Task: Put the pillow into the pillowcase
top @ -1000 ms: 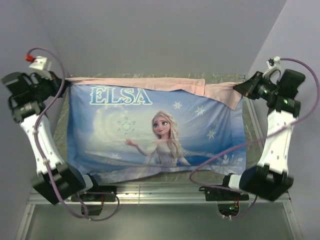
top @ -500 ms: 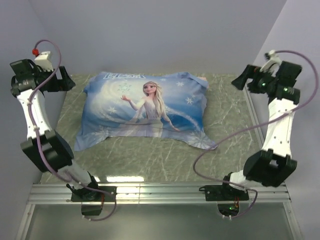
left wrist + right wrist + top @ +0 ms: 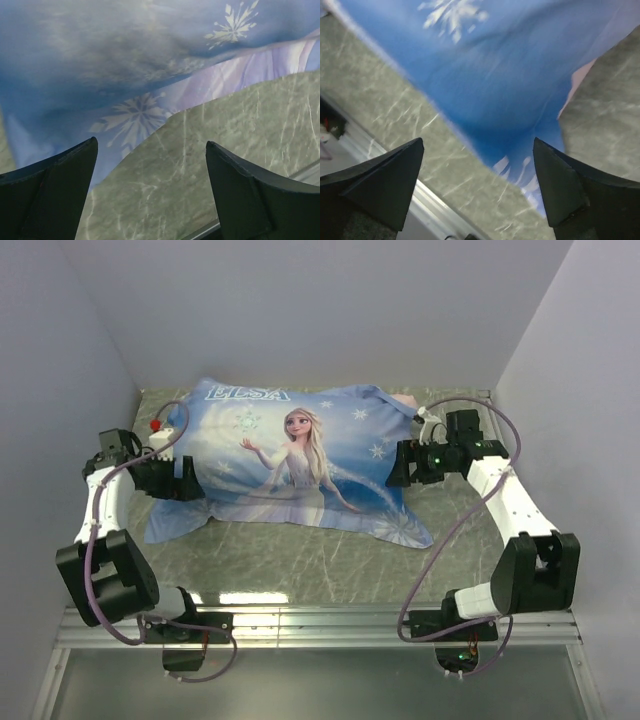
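The only readable text is "ELSA", in pale outlined capitals on the blue printed side of the pillowcase [image 3: 300, 465], near its far left corner.

The pillowcase [image 3: 295, 465] lies on the worktop [image 3: 320, 560], reaching from the middle back to the far wall, with its two near corners spread toward the arm bases. The left claw [image 3: 192, 481] hovers over the pillowcase's left edge and the right claw [image 3: 397, 466] over its right edge, so the pillowcase lies between them. A strip of worktop lies in front of it.
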You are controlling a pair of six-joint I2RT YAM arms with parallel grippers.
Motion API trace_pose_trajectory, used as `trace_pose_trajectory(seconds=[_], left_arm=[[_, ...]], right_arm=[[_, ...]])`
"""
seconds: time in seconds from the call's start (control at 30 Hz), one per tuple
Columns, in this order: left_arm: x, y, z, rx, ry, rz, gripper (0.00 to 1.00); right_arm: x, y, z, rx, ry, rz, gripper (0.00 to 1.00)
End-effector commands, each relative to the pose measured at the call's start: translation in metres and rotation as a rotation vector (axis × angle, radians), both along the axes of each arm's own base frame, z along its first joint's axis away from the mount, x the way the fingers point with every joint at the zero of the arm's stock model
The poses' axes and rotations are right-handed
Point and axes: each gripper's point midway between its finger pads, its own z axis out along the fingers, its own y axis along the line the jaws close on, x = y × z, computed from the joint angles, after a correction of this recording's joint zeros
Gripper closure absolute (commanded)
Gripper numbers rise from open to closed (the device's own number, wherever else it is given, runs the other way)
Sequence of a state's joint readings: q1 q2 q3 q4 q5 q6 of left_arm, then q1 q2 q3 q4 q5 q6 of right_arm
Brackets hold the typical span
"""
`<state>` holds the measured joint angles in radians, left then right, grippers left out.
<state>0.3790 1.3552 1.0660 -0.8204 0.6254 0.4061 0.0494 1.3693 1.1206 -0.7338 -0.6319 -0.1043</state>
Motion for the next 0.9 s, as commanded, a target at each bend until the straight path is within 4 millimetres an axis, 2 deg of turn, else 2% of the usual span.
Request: trace_pose_trajectory(seconds=[0.0, 0.03, 0.1, 0.17, 0.2, 0.27, 0.3, 0.33, 0.37, 0.4, 0.43, 0.47, 0.5, 0.53, 0.57, 0.6, 0.67, 0.7, 0.8, 0.83, 0.87], left_arm=[[0.022, -0.009, 0.016, 0.014, -0.102, -0.053, 0.07], [0.027, -0.013, 0.024, 0.007, -0.125, -0.068, 0.08], [0.031, -0.021, 0.036, -0.002, -0.156, -0.096, 0.09], [0.034, -0.031, 0.049, -0.004, -0.188, -0.135, 0.09], [0.036, -0.033, 0.058, 0.001, -0.211, -0.147, 0.09], [0.040, -0.042, 0.067, 0.000, -0.231, -0.163, 0.09], [0.043, -0.045, 0.077, -0.010, -0.252, -0.168, 0.09], [0.045, -0.050, 0.081, -0.016, -0.262, -0.178, 0.09], [0.047, -0.052, 0.086, -0.024, -0.270, -0.180, 0.08], [0.051, -0.055, 0.094, -0.037, -0.292, -0.173, 0.08], [0.053, -0.057, 0.097, -0.049, -0.294, -0.172, 0.08], [0.054, -0.059, 0.100, -0.061, -0.299, -0.173, 0.07], [0.054, -0.060, 0.103, -0.072, -0.302, -0.164, 0.07], [0.056, -0.061, 0.104, -0.075, -0.305, -0.162, 0.07], [0.056, -0.060, 0.104, -0.074, -0.304, -0.155, 0.07], [0.055, -0.060, 0.103, -0.076, -0.299, -0.149, 0.06], [0.056, -0.057, 0.099, -0.065, -0.295, -0.131, 0.06], [0.054, -0.057, 0.094, -0.074, -0.281, -0.116, 0.05], [0.056, -0.060, 0.089, -0.101, -0.270, -0.109, 0.05], [0.057, -0.060, 0.081, -0.112, -0.244, -0.107, 0.05], [0.057, -0.061, 0.079, -0.123, -0.232, -0.108, 0.05]], right_arm=[[0.059, -0.003, 0.044, -0.001, -0.231, -0.082, 0.10], [0.068, -0.004, 0.055, 0.007, -0.260, -0.113, 0.15], [0.092, -0.008, 0.098, 0.023, -0.406, -0.161, 0.22], [0.107, -0.014, 0.129, 0.019, -0.509, -0.203, 0.30], [0.118, -0.015, 0.136, 0.018, -0.543, -0.215, 0.42], [0.136, -0.019, 0.149, 0.014, -0.573, -0.255, 0.55], [0.150, -0.018, 0.132, 0.010, -0.528, -0.263, 0.62], [0.159, -0.017, 0.126, 0.012, -0.502, -0.272, 0.65], [0.171, -0.016, 0.132, 0.015, -0.505, -0.280, 0.69], [0.185, -0.015, 0.108, 0.009, -0.441, -0.288, 0.71], [0.193, -0.013, 0.101, 0.021, -0.417, -0.300, 0.71], [0.202, -0.010, 0.105, 0.028, -0.430, -0.293, 0.72], [0.213, -0.007, 0.088, 0.025, -0.404, -0.292, 0.74], [0.218, 0.001, 0.083, 0.025, -0.398, -0.273, 0.77], [0.225, 0.006, 0.089, 0.027, -0.413, -0.268, 0.78], [0.232, 0.008, 0.075, 0.012, -0.390, -0.267, 0.78], [0.239, 0.017, 0.071, -0.002, -0.398, -0.255, 0.79], [0.248, 0.012, 0.055, -0.043, -0.386, -0.280, 0.80], [0.274, -0.013, 0.034, -0.177, -0.410, -0.421, 0.79], [0.284, -0.038, 0.032, -0.280, -0.442, -0.529, 0.79], [0.291, -0.047, 0.032, -0.324, -0.464, -0.564, 0.79]])
